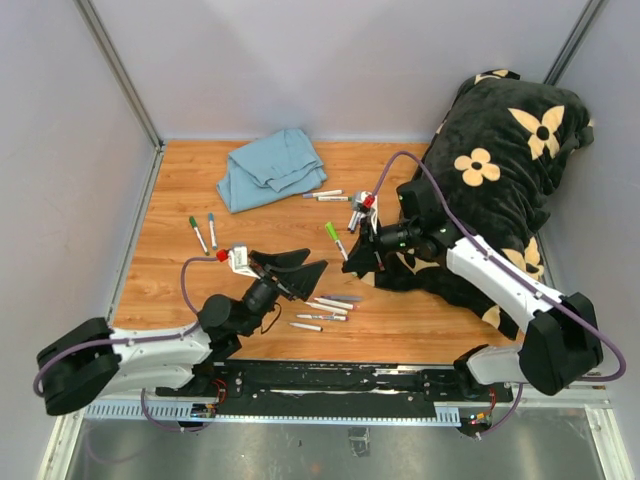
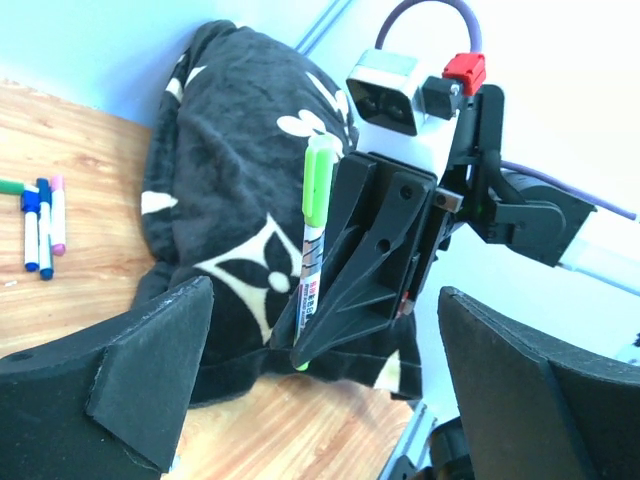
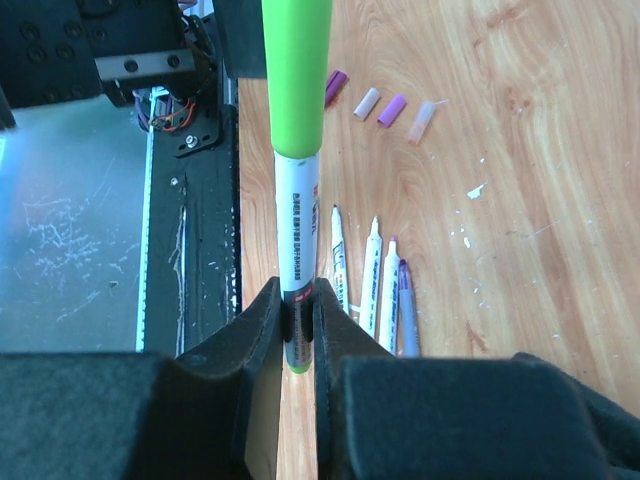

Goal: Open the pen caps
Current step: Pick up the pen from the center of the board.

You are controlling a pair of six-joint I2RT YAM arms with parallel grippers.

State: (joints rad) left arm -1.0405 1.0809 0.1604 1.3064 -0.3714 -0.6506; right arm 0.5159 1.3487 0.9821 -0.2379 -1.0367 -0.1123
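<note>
right arm stretched across above the front part of the flowered blanket (image 1: 500, 170) | right gripper (image 3: 298, 330) pinched tight on a marker (image 3: 297, 230) barrel – green cap (image 3: 296, 80) on it, tilted away from the blanket | left gripper (image 1: 315, 260) faced it from left of the blanket – fingers spread wide

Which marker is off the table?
The green-capped marker, clamped by its base in the right gripper; all other markers lie flat on the table.
</note>
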